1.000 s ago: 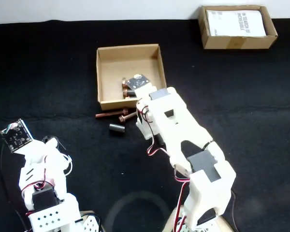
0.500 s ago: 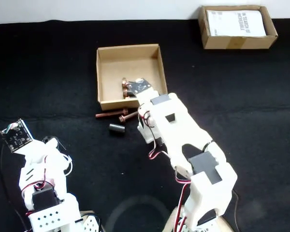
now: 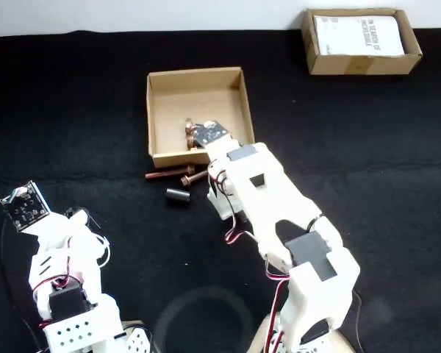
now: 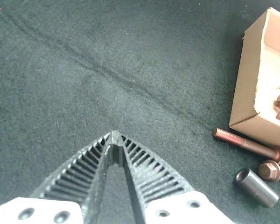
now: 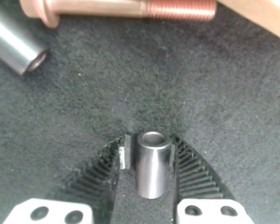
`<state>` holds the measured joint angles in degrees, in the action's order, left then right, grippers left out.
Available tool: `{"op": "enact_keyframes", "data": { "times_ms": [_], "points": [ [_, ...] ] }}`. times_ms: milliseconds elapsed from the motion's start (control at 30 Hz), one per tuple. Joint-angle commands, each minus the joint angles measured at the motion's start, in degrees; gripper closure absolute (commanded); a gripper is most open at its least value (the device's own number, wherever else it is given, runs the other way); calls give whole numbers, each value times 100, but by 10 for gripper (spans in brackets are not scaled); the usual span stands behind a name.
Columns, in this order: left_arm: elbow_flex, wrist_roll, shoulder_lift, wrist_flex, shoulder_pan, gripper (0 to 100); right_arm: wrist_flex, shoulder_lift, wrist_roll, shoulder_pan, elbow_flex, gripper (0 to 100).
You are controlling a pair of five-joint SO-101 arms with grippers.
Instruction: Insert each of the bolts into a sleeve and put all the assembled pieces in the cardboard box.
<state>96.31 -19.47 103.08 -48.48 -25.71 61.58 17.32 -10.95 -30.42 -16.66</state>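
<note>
**Operator:** State of the right hand (image 5: pixel 150 141)?

**Technician:** Closing on a smooth grey steel sleeve (image 5: pixel 151 165), with the bore facing away from the wrist.

**Operator:** And the bolt?

**Technician:** The copper-coloured bolt (image 5: pixel 116 7) lies just ahead on the black felt bench (image 3: pixel 95 88). Its long axis runs crosswise to the bore, beside the cardboard box (image 3: pixel 148 118). The right arm is nearer. The left hand (image 4: pixel 114 140) is pressed together near the bench's front left corner.

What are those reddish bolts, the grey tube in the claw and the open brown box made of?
The bolts look like copper-coloured metal, perhaps plated steel: smooth sheen, cut threads. The sleeve seems bare steel or aluminium: grey, brushed shine. The cardboard box is plain brown cardboard, matte, with a raw-cut rim.
</note>
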Motion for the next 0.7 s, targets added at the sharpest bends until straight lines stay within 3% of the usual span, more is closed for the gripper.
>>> {"op": "enact_keyframes", "data": {
  "times_ms": [0,200,333,667],
  "points": [
    [84,35,40,-9,101,991,31,251,-44,4,-110,872],
    [84,35,40,-9,101,991,-13,435,-44,-13,-66,876],
    [84,35,40,-9,101,991,-22,435,0,13,-57,997],
    [84,0,40,-9,110,991,321,-629,0,224,-40,992]
  ]
}}
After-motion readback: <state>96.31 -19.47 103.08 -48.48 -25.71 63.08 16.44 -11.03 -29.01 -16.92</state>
